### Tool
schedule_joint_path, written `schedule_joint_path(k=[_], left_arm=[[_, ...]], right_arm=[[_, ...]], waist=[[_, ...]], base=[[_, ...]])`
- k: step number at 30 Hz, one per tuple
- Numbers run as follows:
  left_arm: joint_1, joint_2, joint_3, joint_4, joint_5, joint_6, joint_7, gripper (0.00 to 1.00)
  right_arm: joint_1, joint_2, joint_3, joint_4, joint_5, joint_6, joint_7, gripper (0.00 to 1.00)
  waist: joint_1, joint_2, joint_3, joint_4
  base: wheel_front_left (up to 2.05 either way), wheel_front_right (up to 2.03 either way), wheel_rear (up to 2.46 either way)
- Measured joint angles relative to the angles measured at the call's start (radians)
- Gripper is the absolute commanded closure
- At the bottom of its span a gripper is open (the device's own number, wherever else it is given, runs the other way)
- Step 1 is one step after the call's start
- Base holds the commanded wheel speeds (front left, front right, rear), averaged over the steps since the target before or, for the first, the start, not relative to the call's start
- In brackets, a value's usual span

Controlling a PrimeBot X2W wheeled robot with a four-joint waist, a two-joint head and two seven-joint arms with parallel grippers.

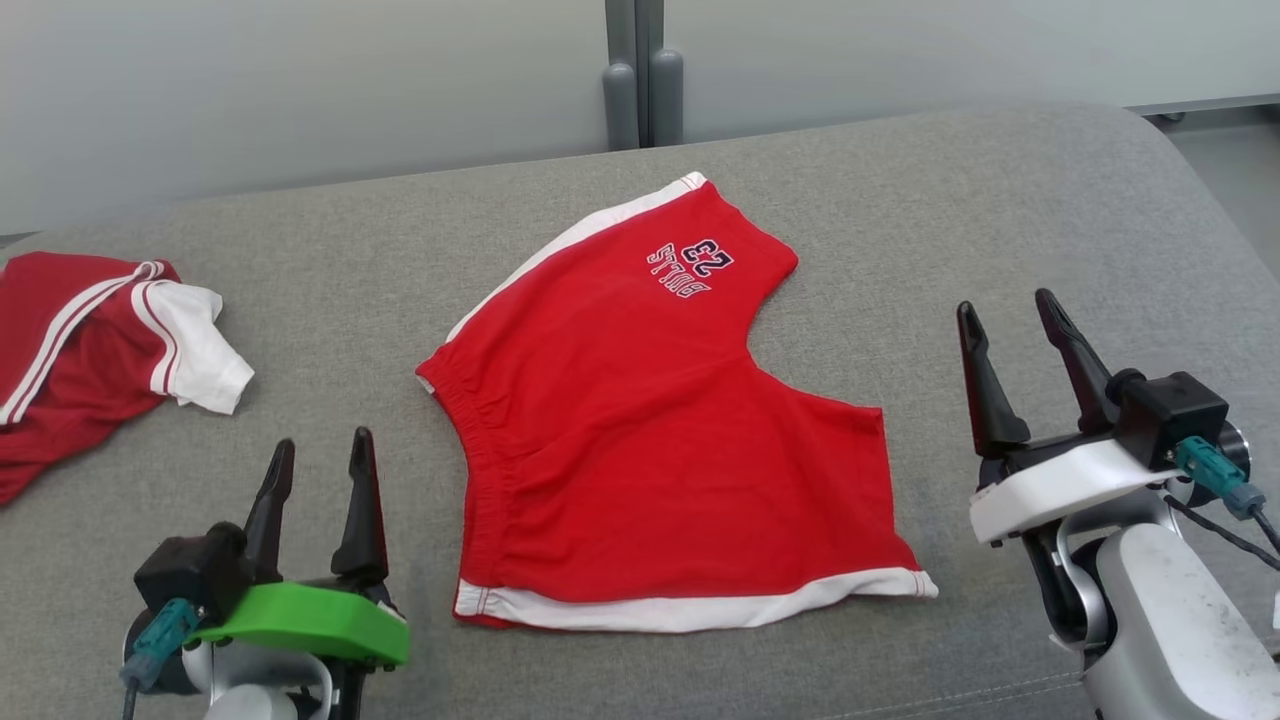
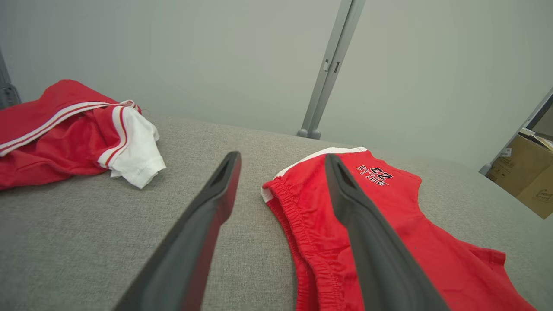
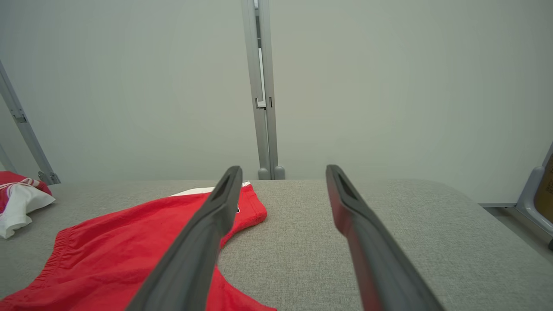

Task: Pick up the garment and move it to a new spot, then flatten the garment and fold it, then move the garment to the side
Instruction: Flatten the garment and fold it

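On the grey cushion (image 1: 950,200), head view, the red shorts (image 1: 640,420) lie flat between the left gripper (image 1: 323,440) and right gripper (image 1: 1005,300), both spread and empty. Left wrist view: a red-and-white top (image 2: 77,129) lies left of the shorts. Right wrist view: only its right finger stands right of the shorts.
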Motion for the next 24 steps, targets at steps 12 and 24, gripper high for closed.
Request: schedule_joint_path(k=[12, 24], left_arm=[[0.054, -0.01, 0.042, 0.005, 0.06, 0.008, 0.0, 0.0], [0.06, -0.026, 0.054, 0.003, 0.096, 0.01, 0.0, 0.0]], right_arm=[[0.059, 0.04, -0.005, 0.004, 0.0, -0.007, 0.0, 0.0], [0.059, 0.046, -0.015, -0.002, -0.003, -0.007, 0.0, 0.0]], waist=[[0.0, 0.0, -0.003, 0.005], [0.0, 0.0, 0.001, 0.006]], base=[[0.0, 0.0, 0.0], [0.0, 0.0, 0.0]])
